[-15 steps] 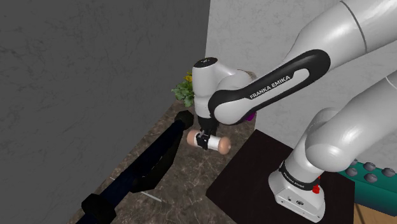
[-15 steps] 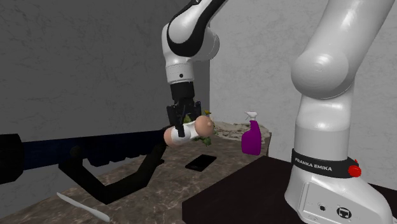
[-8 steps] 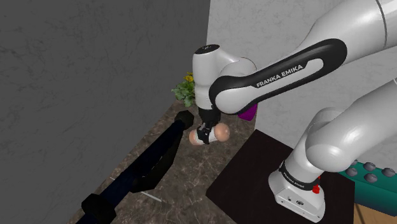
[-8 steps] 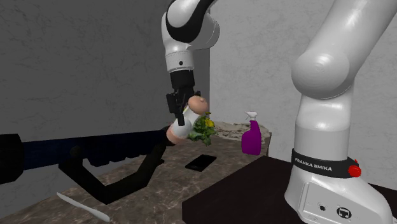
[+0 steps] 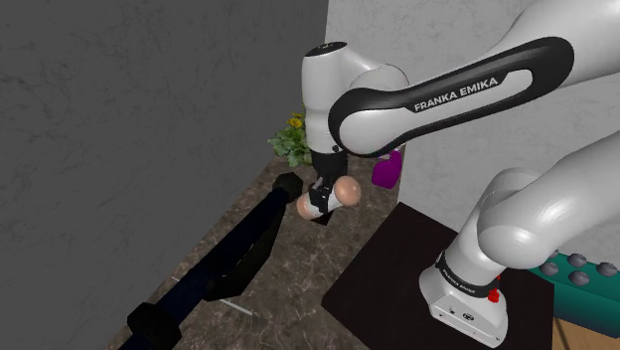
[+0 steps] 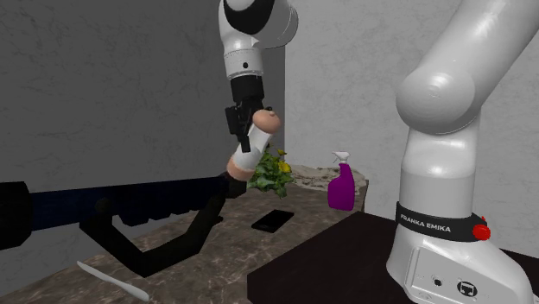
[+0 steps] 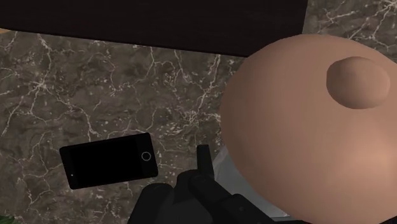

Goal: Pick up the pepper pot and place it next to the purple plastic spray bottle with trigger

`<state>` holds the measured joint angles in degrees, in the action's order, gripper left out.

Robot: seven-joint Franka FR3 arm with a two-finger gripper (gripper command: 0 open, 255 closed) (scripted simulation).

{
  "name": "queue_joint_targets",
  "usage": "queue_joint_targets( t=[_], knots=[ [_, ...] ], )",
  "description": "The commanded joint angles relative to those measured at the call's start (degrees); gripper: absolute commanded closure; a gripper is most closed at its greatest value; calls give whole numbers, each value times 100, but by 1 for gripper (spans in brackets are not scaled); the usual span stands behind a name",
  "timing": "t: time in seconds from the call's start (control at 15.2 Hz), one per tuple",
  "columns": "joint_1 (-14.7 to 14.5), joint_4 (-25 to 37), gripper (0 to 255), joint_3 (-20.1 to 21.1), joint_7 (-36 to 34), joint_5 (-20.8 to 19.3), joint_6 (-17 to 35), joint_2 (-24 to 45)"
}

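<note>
The pepper pot (image 5: 335, 196) is peach-coloured with a pale band around its middle and rounded ends. It hangs tilted in the air above the dark marble counter (image 5: 298, 278), and my gripper (image 5: 320, 195) is shut on its middle. From the second exterior view the pot (image 6: 259, 134) and gripper (image 6: 243, 129) are well above the counter, in front of the plant. The purple spray bottle (image 6: 342, 186) stands at the counter's far corner, apart from the pot. The arm partly hides the bottle (image 5: 386, 172) in the shoulder view. In the wrist view the pot's domed end (image 7: 305, 133) looms beside the gripper (image 7: 210, 184).
A black phone (image 6: 275, 220) (image 7: 108, 168) lies flat on the counter under the gripper. A small flowering plant (image 6: 272, 174) stands by the wall corner. A long black angular object (image 5: 233, 254) stretches across the counter, and a pale knife (image 6: 108, 279) lies near its front edge.
The gripper has risen nearly straight up with the pepper pot. The pot has swung from nearly level to steeply tilted.
</note>
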<state>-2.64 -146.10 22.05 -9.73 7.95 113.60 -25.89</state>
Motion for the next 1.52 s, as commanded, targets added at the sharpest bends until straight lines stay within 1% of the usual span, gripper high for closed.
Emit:
queue_joint_targets(
  t=[0.0, 0.92, 1.45],
  knots=[
    [5, 101, 255, -41, 29, -9, -178, -76],
    [20, 936, 255, -216, 91, -64, -1320, -388],
    [562, 1045, 255, -1009, 1125, -666, -1148, -91]
  ],
)
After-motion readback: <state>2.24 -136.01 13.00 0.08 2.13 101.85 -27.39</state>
